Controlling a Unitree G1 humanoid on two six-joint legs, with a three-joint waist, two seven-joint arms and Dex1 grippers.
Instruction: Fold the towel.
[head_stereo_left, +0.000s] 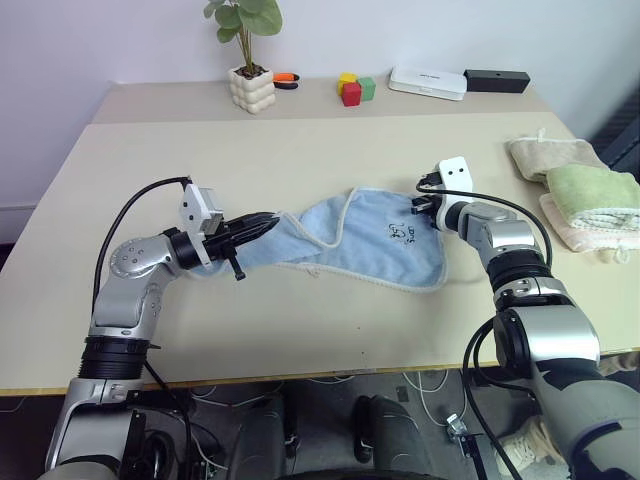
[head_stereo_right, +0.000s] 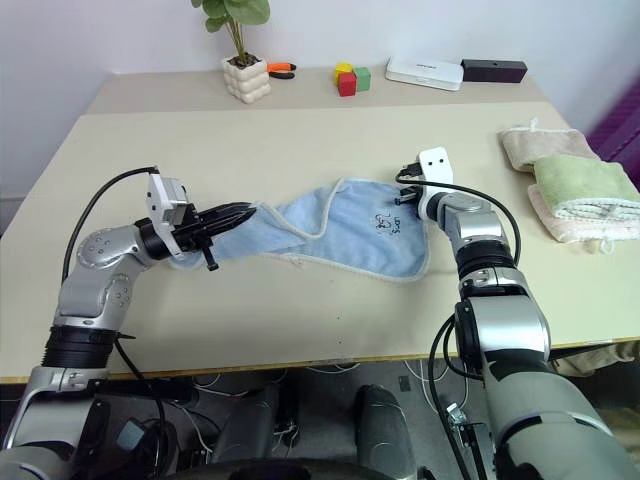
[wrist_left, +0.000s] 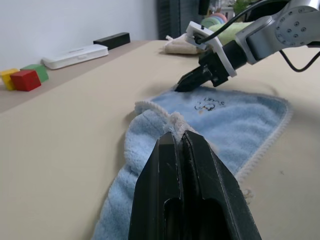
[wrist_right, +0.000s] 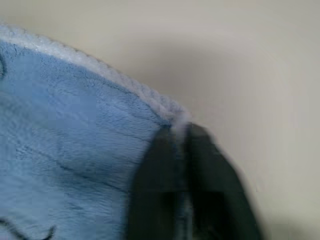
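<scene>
L gripper (head_stereo_left: 262, 222) pinched shut on towel (head_stereo_left: 365, 245) corner, cloth bunched and lifted off table (head_stereo_left: 300, 330). R gripper (wrist_left: 181, 86) closing on the far hem corner by the embroidered mark (head_stereo_left: 400, 234). Towel lies mid-table, stretched between the two, nearer the front edge than the back. Judgement: both corners nearly gripped, fold about to start. To do it well: lift both evenly, keep hem taut, carry toward front edge, lay corners square.

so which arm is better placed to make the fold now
Probably left: the left gripper is shut on a lifted corner of the towel. The right gripper is closing on the hem low at the table.
</scene>
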